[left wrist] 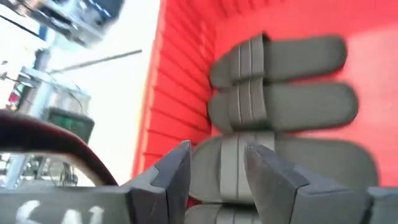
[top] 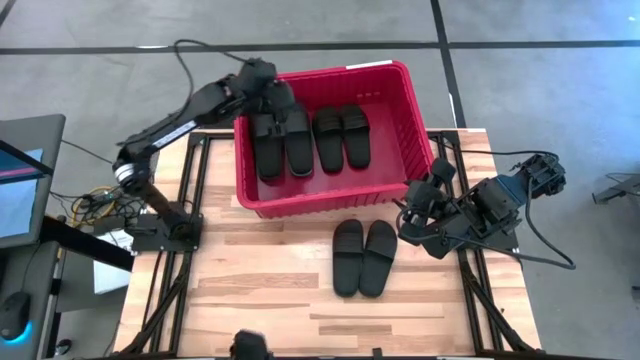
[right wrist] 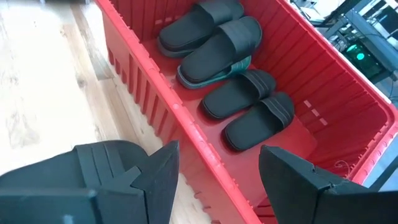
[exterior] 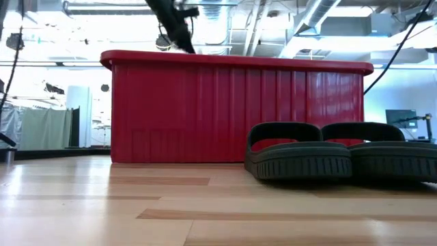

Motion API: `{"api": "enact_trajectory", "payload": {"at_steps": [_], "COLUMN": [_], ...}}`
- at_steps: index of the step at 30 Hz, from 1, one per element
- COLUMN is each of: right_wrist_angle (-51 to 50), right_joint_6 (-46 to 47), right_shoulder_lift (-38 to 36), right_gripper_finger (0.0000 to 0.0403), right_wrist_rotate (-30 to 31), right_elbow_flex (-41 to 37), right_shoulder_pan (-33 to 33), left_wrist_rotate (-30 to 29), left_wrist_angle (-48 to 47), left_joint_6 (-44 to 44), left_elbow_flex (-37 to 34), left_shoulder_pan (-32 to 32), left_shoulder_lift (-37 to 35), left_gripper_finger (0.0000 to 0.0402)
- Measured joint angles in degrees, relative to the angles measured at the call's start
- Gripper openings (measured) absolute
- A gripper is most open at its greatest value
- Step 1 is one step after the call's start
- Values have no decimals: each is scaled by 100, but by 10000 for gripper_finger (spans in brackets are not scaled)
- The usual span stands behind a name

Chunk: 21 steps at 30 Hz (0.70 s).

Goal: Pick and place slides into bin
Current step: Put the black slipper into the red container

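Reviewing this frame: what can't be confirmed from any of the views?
- Green slides: only an edge shows in the right wrist view, under a black slide.
- Bin contents: hidden in the low view by its wall.

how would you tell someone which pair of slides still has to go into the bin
Start at the red bin at the far side of the wooden table. Just in front of its near wall, on the bare wood, lies a black pair of slides side by side, close to the right gripper. It is the only pair outside the bin; the others lie inside it.
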Motion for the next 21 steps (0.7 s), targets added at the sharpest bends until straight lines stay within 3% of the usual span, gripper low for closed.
{"api": "enact_trajectory", "payload": {"at_steps": [11, 15, 21], "right_wrist_angle": [2, 1, 32], "right_joint_6": [-266, -398, -395], "right_shoulder_lift": [1, -2, 1], "right_gripper_finger": [207, 207, 207], "right_wrist_rotate": [-380, -443, -515], "right_elbow_flex": [-2, -2, -2], "right_shoulder_pan": [72, 234, 511], "left_wrist_rotate": [-6, -27, -601], "left_wrist_angle": [-113, -177, -403], "left_joint_6": [-1447, -2048, -3020], "left_elbow_flex": [4, 4, -43], "left_shoulder_pan": [-1354, -2045, -3296], "left_shoulder_lift": [-1305, -1475, -1409], "left_gripper_finger": [137, 137, 137]}}
